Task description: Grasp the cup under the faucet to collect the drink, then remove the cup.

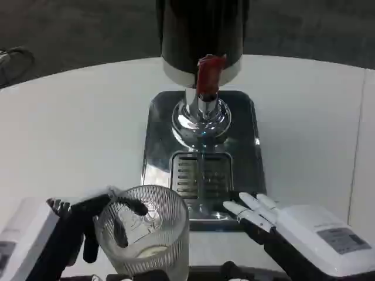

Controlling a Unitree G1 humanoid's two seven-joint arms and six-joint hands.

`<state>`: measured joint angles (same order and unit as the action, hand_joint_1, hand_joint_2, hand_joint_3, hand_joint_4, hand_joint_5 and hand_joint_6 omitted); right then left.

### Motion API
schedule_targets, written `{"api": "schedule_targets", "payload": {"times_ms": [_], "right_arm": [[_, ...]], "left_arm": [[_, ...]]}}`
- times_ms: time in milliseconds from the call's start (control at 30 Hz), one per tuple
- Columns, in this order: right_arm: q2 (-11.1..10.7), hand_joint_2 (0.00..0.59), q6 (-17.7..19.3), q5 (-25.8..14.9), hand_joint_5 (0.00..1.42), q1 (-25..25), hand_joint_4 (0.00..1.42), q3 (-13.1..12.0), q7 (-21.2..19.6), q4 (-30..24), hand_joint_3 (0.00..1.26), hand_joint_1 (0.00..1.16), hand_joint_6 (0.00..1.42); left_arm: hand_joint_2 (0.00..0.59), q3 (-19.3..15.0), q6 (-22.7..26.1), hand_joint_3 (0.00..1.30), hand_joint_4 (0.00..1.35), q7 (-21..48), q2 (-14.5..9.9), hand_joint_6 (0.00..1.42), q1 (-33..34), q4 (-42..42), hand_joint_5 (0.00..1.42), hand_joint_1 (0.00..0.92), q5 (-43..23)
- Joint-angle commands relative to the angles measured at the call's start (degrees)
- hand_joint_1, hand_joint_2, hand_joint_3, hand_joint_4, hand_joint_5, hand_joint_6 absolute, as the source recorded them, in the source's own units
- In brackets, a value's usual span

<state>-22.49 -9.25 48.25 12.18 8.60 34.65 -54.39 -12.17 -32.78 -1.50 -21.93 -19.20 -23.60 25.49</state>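
Note:
A clear ribbed glass cup is held up above the white table in front of the dispenser's drip grate, left of centre. My left hand wraps its black fingers around the cup's left side and holds it. The dispenser is a dark cylinder with a red tap lever and a chrome faucet over a slotted grate. The cup is nearer to me than the faucet, not beneath it. My right hand hovers at the tray's front right corner, fingers stretched out flat and holding nothing.
The shiny steel base tray takes up the table's middle. The white table spreads wide on both sides. A dark floor lies beyond the far edge, with a cable at the top left.

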Motion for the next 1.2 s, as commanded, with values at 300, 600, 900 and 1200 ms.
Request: {"api": "schedule_targets", "payload": {"times_ms": [300, 600, 900, 1200], "right_arm": [[0.5, 0.493, 0.3, -0.1, 0.0, -0.2, 0.0, -0.4, 0.7, -0.6, 0.11, 0.29, 0.06], [0.8, 0.494, 0.8, 0.0, 0.0, 0.7, 0.0, -1.0, 0.1, -0.7, 0.11, 0.28, 0.07], [0.4, 0.487, 2.8, -0.9, 0.0, 4.0, 0.0, -3.1, -0.2, -2.4, 0.11, 0.29, 0.11], [0.9, 0.487, 3.1, -2.9, 0.0, 7.6, 0.0, -7.9, 0.1, -5.4, 0.12, 0.29, 0.11]], "left_arm": [[0.324, -0.5, -1.6, 0.89, 0.87, 0.0, -0.3, 1.31, 0.2, -0.4, 1.15, 0.287, -0.1], [0.324, 0.2, -0.5, 0.89, 0.87, -0.2, 0.4, 1.31, 2.3, -0.1, 1.15, 0.287, 0.6], [0.324, 1.0, 1.1, 0.89, 0.87, -0.6, 1.4, 1.31, 5.9, 1.6, 1.15, 0.287, 1.6], [0.324, 2.0, 1.8, 0.89, 0.87, -0.9, 0.7, 1.31, 10.7, 5.6, 1.15, 0.287, 3.1]]}}
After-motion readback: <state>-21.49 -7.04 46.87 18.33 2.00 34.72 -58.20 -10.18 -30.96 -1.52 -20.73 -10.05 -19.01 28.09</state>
